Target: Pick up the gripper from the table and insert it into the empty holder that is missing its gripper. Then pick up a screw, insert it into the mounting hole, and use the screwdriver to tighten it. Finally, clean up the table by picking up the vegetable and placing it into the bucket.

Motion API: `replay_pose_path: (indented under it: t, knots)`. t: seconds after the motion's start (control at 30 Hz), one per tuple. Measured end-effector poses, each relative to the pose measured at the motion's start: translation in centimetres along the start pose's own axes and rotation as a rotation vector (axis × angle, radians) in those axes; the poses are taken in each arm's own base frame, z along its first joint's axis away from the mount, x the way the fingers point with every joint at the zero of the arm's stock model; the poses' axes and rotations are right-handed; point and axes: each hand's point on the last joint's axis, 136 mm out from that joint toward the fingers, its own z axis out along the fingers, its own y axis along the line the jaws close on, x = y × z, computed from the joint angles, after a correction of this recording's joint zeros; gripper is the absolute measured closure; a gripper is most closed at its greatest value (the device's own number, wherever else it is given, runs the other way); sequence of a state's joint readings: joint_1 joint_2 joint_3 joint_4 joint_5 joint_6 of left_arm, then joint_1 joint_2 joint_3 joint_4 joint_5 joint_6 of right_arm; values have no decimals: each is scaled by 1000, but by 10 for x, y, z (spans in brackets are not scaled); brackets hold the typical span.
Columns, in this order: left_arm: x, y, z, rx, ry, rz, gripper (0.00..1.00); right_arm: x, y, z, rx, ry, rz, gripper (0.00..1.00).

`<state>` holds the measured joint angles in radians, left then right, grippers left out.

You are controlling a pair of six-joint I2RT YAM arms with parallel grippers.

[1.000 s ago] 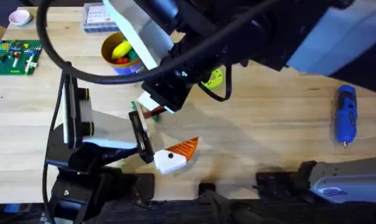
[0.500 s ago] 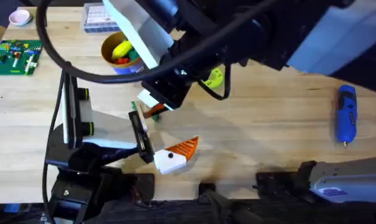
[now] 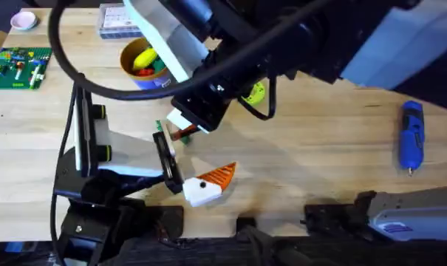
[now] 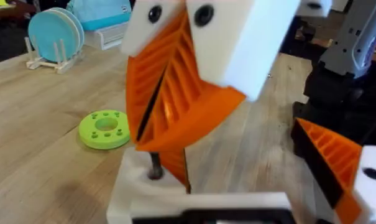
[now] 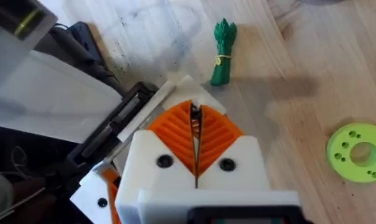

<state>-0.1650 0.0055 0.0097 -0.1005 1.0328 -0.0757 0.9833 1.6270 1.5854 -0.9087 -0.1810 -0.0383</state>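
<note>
Alignment is the whole of this step, judged to be seating the screw in the mounting hole. The right arm point(image 3: 297, 37) reaches across the table point(image 3: 319, 170) and comes down on the holder point(image 4: 128, 186), which looks to be one finger of the left gripper point(image 3: 182, 161). That gripper stands wide open and grasps nothing, its other finger, orange-tipped, well apart from the holder. The right gripper point(image 5: 195, 146) is directly above the holder, its ribbed pads pressed together. Under them an orange piece juts out and reaches down to the holder's top face. This looks to be the wedge point(image 4: 203, 115), already in the holder, though where pad ends and wedge begins is hard to tell. The bucket point(image 3: 125, 59) sits well beyond the holder, and the screwdriver point(image 3: 410, 137) lies far from it toward the right arm's side. The vegetable point(image 5: 224, 53) lies on the table just beside the holder. A small dark pin point(image 4: 155, 169), perhaps a screw, is pinched between the pads right by the wedge. To do this well, press straight down into the hole without twisting. Keep the left arm steady as the brace, and release only once the screw sits in the mounting hole. A tilted push would likely jam the wedge or knock the pin loose.
</note>
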Motion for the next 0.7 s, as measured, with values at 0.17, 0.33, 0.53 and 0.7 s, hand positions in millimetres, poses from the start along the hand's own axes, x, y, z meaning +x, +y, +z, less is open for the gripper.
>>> replay_pose_path:
  t: [0.17, 0.33, 0.53, 0.7]
  knots:
    - [0, 0, 0, 0, 0, -2, 8, -4, -2, 6, 0, -5, -1, 995]
    - [0, 0, 0, 1, 0, -4, 8, -4, -2, 7, 0, -5, -1, 995]
    - [0, 0, 0, 0, 0, -3, 7, -6, -2, 7, 1, -13, -3, 995]
    - [0, 0, 0, 0, 0, -2, 9, -9, -2, 7, 1, -24, -4, 995]
